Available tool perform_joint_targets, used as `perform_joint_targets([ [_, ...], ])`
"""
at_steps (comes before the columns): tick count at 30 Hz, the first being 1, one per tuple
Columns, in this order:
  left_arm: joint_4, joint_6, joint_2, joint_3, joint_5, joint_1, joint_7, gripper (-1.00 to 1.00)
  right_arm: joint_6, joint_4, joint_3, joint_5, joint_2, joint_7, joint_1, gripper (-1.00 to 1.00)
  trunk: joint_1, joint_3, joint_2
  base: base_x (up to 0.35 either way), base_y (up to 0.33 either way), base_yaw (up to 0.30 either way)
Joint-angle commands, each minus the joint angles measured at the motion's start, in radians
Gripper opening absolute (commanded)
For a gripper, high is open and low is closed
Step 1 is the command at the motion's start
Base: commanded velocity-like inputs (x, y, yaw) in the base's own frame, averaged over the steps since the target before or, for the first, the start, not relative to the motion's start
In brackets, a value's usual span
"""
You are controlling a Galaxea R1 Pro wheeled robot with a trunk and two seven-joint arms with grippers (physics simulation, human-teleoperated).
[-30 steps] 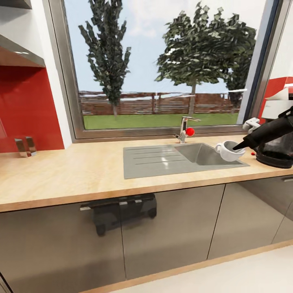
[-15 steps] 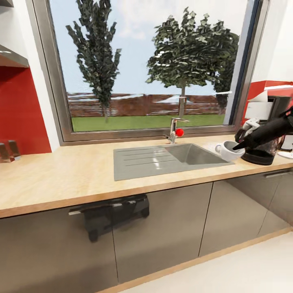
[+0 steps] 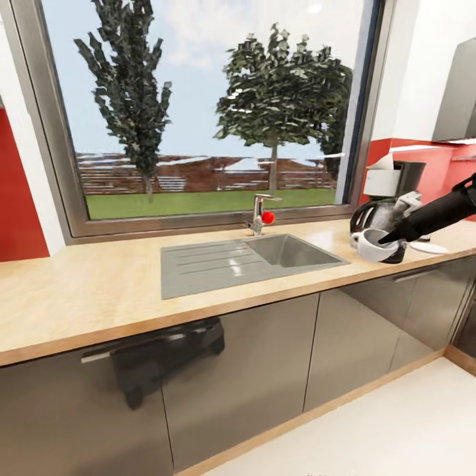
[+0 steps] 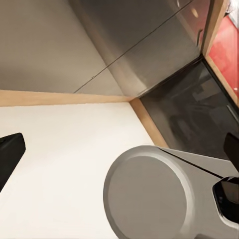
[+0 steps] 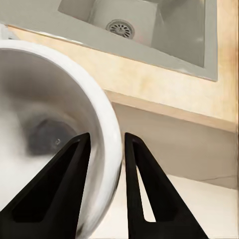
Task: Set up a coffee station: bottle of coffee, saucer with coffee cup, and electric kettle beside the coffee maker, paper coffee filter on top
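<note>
Cabinets (image 3: 264, 370): glossy dark grey fronts below the table.
Table (image 3: 86, 291): beige wood-grain slab with sink (image 3: 291, 251) and tap (image 3: 259, 215) at the window.
Right gripper (image 3: 390, 238): jaws clamped on the cup (image 3: 371, 244) rim, one finger (image 5: 55, 189) inside, one outside; cup above the table's front edge.
Kettle (image 3: 377, 215): just behind the cup.
Saucer (image 3: 428, 248): right of the cup.
Coffee maker (image 3: 396, 178): behind the kettle.
Left gripper: jaw state cannot be told.

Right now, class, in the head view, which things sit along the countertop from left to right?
Grey sink drainboard → chrome tap with red knob → white rounded coffee cup, held by the right pincer → flat white saucer.
</note>
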Motion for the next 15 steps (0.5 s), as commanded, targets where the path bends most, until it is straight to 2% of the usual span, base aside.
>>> perform_joint_targets([
  [1, 0.001, -0.008, 0.0, 0.008, -0.005, -0.001, -0.003, 1.0, 0.01, -0.001, 0.002, 0.01, -0.001, 0.01, -0.001, -1.0, 0.0, 0.0, -0.001, 0.0, 0.0, -0.223],
  [9, 0.0, -0.008, 0.0, 0.008, -0.006, -0.001, -0.003, 1.0, 0.01, -0.001, 0.002, 0.01, -0.001, 0.01, -0.001, -1.0, 0.0, 0.008, -0.001, 0.002, -0.018, -0.22],
  [15, 0.0, -0.007, 0.0, 0.007, -0.006, -0.001, -0.003, 1.0, 0.01, -0.001, 0.002, 0.01, -0.002, 0.01, -0.001, -1.0, 0.0, 0.01, -0.001, 0.075, -0.258, -0.113],
])
